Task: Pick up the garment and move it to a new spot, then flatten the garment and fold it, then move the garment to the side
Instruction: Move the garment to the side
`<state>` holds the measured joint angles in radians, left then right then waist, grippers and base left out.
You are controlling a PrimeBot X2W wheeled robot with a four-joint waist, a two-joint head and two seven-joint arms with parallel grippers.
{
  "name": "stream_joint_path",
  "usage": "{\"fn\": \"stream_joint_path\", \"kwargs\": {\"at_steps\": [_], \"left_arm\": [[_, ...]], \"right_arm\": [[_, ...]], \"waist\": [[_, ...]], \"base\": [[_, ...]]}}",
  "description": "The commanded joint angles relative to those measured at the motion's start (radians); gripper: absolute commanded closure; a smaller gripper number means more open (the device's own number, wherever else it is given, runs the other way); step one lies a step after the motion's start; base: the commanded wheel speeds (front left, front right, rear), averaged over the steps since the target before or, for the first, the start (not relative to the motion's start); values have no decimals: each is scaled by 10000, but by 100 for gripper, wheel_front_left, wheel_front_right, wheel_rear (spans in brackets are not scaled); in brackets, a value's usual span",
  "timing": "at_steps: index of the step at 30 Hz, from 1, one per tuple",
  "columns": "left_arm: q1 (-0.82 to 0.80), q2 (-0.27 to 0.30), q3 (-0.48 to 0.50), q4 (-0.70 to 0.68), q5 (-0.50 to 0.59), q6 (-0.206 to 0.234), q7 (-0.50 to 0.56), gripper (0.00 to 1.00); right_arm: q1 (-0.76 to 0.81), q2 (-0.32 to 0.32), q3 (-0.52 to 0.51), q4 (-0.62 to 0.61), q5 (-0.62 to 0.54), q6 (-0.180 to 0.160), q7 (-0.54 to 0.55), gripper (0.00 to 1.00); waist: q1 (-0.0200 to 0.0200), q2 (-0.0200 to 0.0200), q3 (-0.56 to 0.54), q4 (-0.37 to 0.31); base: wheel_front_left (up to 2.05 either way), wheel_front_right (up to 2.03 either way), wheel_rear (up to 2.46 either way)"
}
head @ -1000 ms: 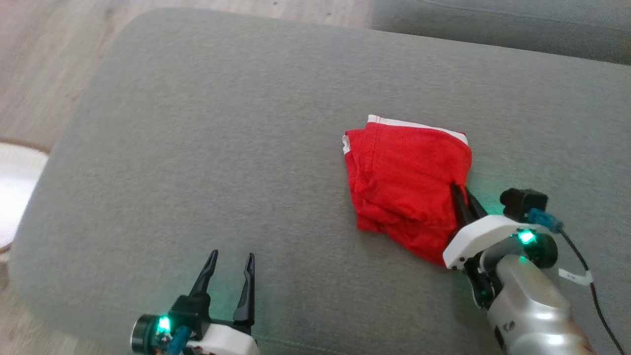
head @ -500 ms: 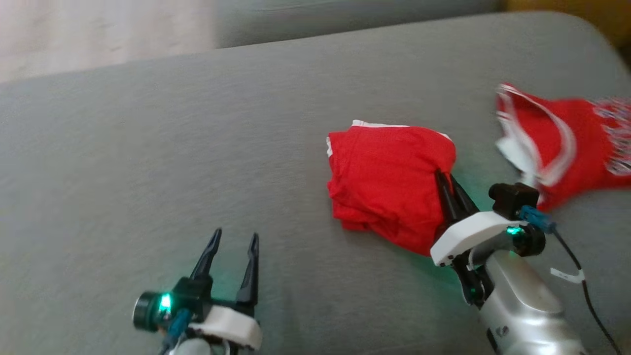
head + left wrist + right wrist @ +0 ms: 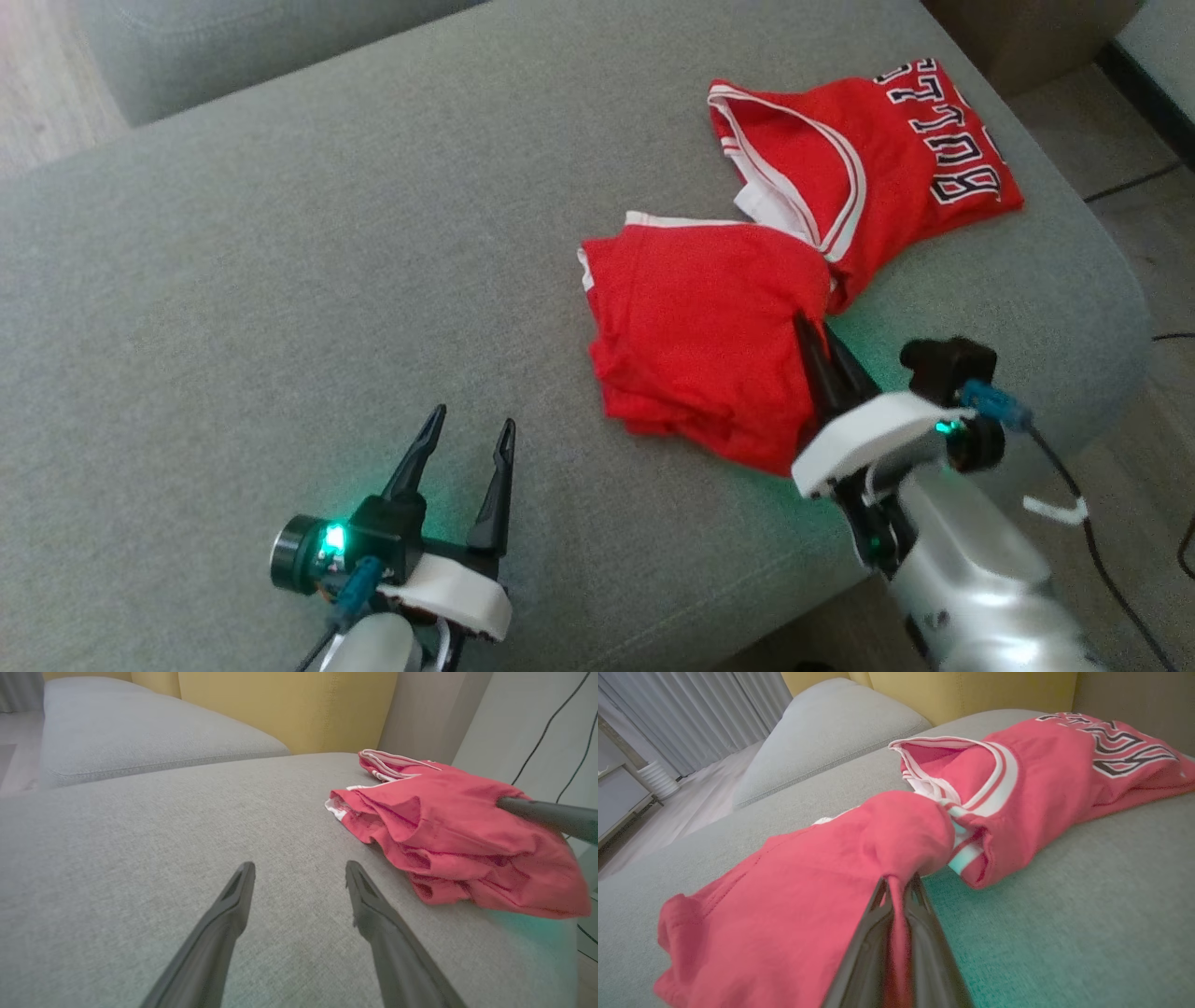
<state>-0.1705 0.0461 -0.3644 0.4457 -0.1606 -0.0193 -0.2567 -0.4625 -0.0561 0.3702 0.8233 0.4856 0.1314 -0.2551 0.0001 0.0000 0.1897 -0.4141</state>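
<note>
The garment (image 3: 700, 336) is a folded red bundle with white trim on the grey cushion (image 3: 280, 280). My right gripper (image 3: 810, 331) is shut on its near right edge. In the right wrist view, red cloth (image 3: 808, 896) is pinched between the fingers of my right gripper (image 3: 899, 884). The left wrist view shows the garment (image 3: 448, 830) at the right, its edge raised by a dark finger (image 3: 546, 814). My left gripper (image 3: 471, 434) stands open over bare cushion to the garment's left, also seen open from the left wrist (image 3: 299, 877).
A second red jersey (image 3: 868, 159) with black and white lettering lies at the cushion's far right and touches the garment's far corner; it shows too in the right wrist view (image 3: 1064, 765). The cushion's right edge (image 3: 1111, 308) drops to floor with cables. Another grey cushion (image 3: 140, 742) lies beyond.
The head view has swung to the right, bringing the lettered jersey into sight. The folded garment, held by my right gripper, has come up against that jersey. The left gripper stays open.
</note>
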Motion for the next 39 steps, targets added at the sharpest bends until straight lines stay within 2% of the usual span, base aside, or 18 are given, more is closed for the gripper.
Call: {"fn": "stream_joint_path", "kwargs": {"at_steps": [1,6,14,15,18,19,20,24,28,33,39], "left_arm": [[-281,41,215,-227,100,-66,-51,0],[-280,41,260,-145,218,-142,-51,0],[-407,41,315,-129,302,-171,-51,0],[-407,41,315,-129,302,-171,-51,0],[-460,41,321,-110,339,-180,-51,0],[-481,41,327,-104,361,-187,-51,0],[-506,41,326,-100,385,-187,-51,0],[-594,41,418,-90,493,-182,-51,0],[-648,41,635,-107,573,-125,-51,0],[-618,41,1009,-254,588,124,-51,0],[-537,41,1403,-472,563,508,-51,0]], "right_arm": [[-694,58,172,-455,-76,-7,-66,100],[-1854,-174,-23,-365,-586,-7,-66,100],[-3738,-2310,-169,1104,-1342,-7,201,100],[-3738,-2310,-169,1104,-1342,-7,201,100],[-4154,-3078,-424,1898,-1594,-7,345,100],[-4275,-3276,-593,2191,-1680,-7,330,18],[-4372,-3456,-737,2511,-1810,-7,327,0],[-4677,-3702,-1616,3484,-2156,-7,112,0],[-4737,-3511,-2479,3572,-2826,-7,-50,0],[-3799,-2374,-3540,1366,-3599,-7,-62,0],[-1940,-861,-3790,-979,-3993,-7,-64,0]], "waist": [[-1,0,149,18],[-1,0,343,261],[-1,0,746,837],[-1,0,746,837],[-1,0,903,1055],[-1,0,941,1107],[-1,0,995,1166],[-1,0,1115,1294],[-1,0,1129,1309],[-1,0,947,1333],[-1,0,523,1798]], "base": [[0,0,0],[0,0,0],[0,0,0],[0,0,0],[0,0,0],[0,0,0],[0,0,0],[0,0,0],[0,0,0],[0,0,0],[0,0,0]]}}
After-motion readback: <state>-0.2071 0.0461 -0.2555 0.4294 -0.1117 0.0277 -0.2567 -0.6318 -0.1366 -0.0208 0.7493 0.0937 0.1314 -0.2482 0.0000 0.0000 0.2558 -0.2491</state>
